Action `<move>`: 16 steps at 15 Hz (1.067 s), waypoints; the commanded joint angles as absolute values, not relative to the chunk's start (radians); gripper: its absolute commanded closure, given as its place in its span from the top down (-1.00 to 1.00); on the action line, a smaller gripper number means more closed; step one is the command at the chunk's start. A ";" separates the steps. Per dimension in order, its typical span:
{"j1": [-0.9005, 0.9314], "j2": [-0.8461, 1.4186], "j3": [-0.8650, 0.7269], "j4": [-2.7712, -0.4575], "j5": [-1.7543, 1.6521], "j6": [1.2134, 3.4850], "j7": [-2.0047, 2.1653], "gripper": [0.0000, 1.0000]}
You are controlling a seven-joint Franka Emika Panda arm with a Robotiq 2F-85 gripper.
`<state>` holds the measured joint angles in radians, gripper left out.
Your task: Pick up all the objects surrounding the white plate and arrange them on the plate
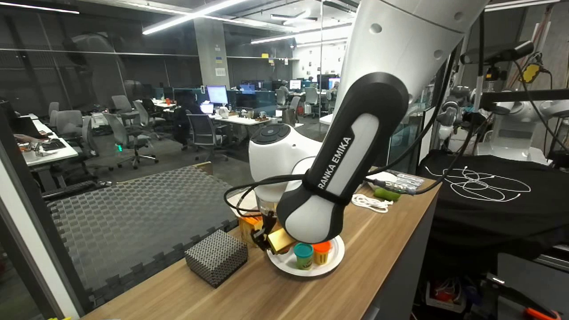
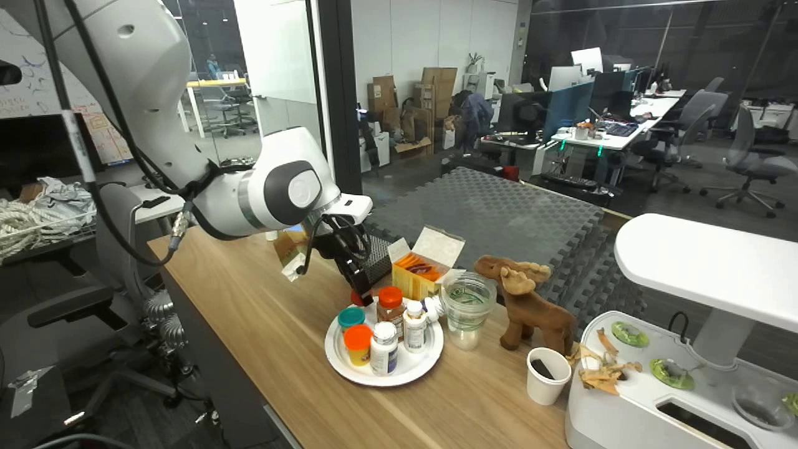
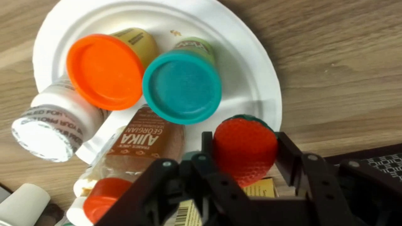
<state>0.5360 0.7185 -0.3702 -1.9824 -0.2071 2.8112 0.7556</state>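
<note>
My gripper [image 3: 243,137] is shut on a red strawberry-shaped thing [image 3: 245,150] with a dark green top, both fingers touching its sides. In the wrist view it hangs over the edge of the white plate [image 3: 268,84]; whether it touches the plate cannot be told. On the plate stand a teal-lidded cup [image 2: 351,318], an orange-lidded cup [image 2: 358,346], a red-capped bottle [image 2: 391,307] and two upright white bottles [image 2: 384,352]. A tipped white bottle [image 2: 432,308] lies at the plate's rim by a glass jar, partly hidden. The arm covers the strawberry in an exterior view.
Close behind the plate stand an open orange-and-yellow carton [image 2: 414,284] and a grey block [image 1: 216,258]. Beside it are the glass jar [image 2: 467,302], a brown moose toy [image 2: 536,312] and a paper cup [image 2: 548,380]. A white planter [image 2: 623,408] fills the table's end.
</note>
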 commanded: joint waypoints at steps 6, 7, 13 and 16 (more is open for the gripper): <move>0.520 0.697 -0.372 -1.959 -0.223 2.803 0.747 1.00; 0.516 0.673 -0.365 -1.971 -0.221 2.804 0.739 1.00; 0.396 0.450 -0.256 -2.060 -0.212 2.716 0.542 1.00; 0.264 0.319 -0.135 -2.147 -0.179 2.661 0.314 1.00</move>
